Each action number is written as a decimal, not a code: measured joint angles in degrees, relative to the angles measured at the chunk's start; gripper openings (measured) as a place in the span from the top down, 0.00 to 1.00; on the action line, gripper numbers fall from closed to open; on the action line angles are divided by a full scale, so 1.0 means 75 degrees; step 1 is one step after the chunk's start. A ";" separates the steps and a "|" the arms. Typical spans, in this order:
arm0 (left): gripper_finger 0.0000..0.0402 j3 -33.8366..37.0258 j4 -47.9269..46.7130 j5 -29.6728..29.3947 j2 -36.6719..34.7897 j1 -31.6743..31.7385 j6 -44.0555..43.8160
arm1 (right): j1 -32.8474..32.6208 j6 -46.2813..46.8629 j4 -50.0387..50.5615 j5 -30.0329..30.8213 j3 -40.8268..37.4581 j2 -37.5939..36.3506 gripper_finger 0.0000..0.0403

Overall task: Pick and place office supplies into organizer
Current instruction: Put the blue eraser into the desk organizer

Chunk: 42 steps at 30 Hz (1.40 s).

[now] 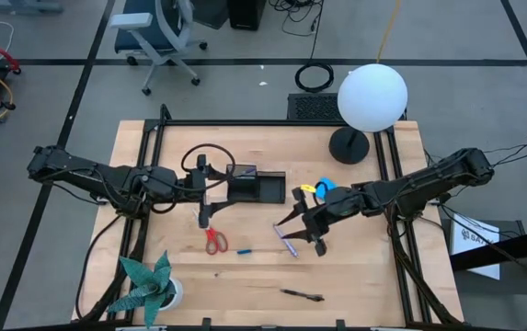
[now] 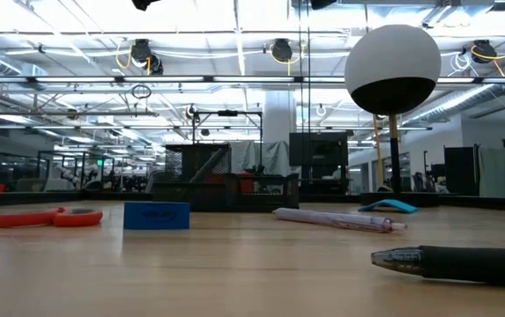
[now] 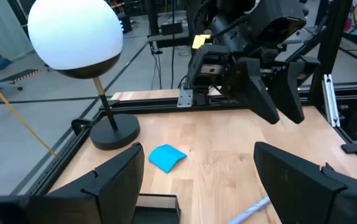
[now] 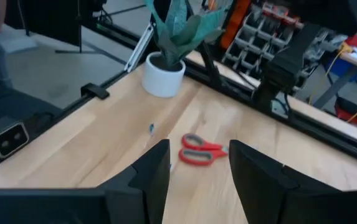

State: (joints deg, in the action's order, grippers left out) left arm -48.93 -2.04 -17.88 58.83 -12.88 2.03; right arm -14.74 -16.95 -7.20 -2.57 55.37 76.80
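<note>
Now your right gripper (image 1: 302,232) hangs over the purple pen (image 1: 285,240), jaws parted and empty; move left and lower, close across the barrel, then carry it to the organizer (image 1: 256,187); left gripper (image 1: 206,190) waits wide there

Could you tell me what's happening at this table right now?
Two robot arms are sorting office supplies into the black organizer. Nothing is held at the moment: the left gripper is open beside the organizer, and the right gripper is open over the purple pen. The scissors, blue notepad and dark pen lie on the table.
</note>
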 joint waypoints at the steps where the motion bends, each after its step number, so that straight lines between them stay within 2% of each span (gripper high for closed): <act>1: 0.23 0.0000 0.0000 -0.0001 0.0000 0.0000 0.0002 | 0.0000 -0.0001 -0.0084 0.0000 0.0000 0.0044 0.61; 7: 0.23 0.0000 0.0000 -0.0004 0.0000 0.0000 0.0022 | 0.0004 -0.0116 -0.0618 -0.0029 0.0000 0.0595 0.62; 12: 0.23 0.0000 0.0004 -0.0007 0.0000 0.0000 0.0003 | 0.0130 -0.0196 -0.1773 -0.0035 0.0000 0.1337 0.61; 17: 0.23 0.0000 0.0003 -0.0016 0.0000 0.0000 0.0005 | 0.0402 0.0273 -0.2748 -0.0035 0.0000 0.1970 0.62; 28: 0.23 0.0000 0.0005 -0.0025 0.0000 0.0000 0.0037 | 0.0705 0.0796 -0.3230 -0.0052 0.0040 0.2860 0.62; 35: 0.23 0.0000 0.0006 -0.0025 0.0000 0.0000 0.0029 | 0.0667 0.1005 -0.2318 -0.0055 0.0839 0.3485 0.62; 42: 0.23 0.0000 -0.0035 -0.0025 0.0000 0.0000 0.0022 | 0.0650 0.1511 0.0351 -0.0038 0.1859 0.3642 0.62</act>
State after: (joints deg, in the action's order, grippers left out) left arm -48.93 -2.31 -18.06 58.83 -12.88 2.20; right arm -9.87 -5.62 -4.56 -2.85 69.32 104.12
